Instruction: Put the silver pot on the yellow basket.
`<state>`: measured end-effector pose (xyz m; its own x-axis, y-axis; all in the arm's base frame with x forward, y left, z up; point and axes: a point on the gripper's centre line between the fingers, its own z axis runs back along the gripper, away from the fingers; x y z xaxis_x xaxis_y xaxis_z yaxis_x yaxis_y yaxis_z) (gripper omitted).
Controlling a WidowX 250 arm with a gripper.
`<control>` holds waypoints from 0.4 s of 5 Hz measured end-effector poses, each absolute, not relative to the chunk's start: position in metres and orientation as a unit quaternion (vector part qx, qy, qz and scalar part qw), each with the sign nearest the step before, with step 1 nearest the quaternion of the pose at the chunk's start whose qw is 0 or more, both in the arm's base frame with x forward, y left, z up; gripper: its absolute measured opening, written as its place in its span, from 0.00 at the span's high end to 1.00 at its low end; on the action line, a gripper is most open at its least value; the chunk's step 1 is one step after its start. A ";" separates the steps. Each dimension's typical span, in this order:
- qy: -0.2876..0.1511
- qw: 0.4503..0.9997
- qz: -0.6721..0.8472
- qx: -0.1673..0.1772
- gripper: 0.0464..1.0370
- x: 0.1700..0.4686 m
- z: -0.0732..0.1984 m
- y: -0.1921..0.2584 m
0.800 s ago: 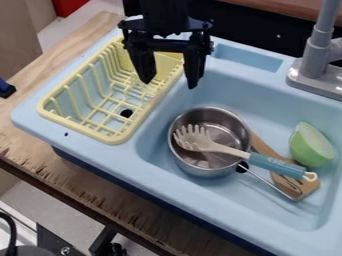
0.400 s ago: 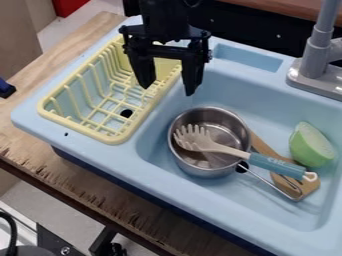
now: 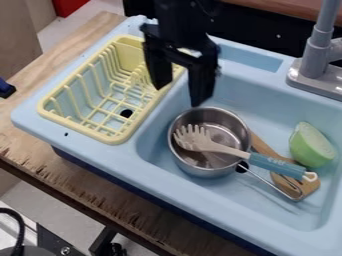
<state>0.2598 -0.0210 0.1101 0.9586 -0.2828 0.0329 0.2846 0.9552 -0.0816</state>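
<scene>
Silver pot [image 3: 184,165] sits in the blue sink [image 3: 200,212], a spoon with tines [image 3: 220,148] lying across its rim. My claw [image 3: 179,96] hangs spread and holding nothing, above the divide between that pot and the yellow basket [image 3: 117,139] to its upper left.

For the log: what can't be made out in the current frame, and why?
In the camera view:
- Far right corner of the yellow basket: behind the gripper.
- Part of the silver pot's floor: under the pasta server.
- One end of the wooden utensil: behind the pot.
- Top of the gray faucet: cut off by the top edge.
- Lettering on the server's handle: too small.
</scene>
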 end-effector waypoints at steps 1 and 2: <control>-0.028 0.970 -0.239 -0.045 0.04 0.252 0.105 -0.040; -0.014 0.946 -0.320 -0.059 0.04 0.252 0.098 -0.052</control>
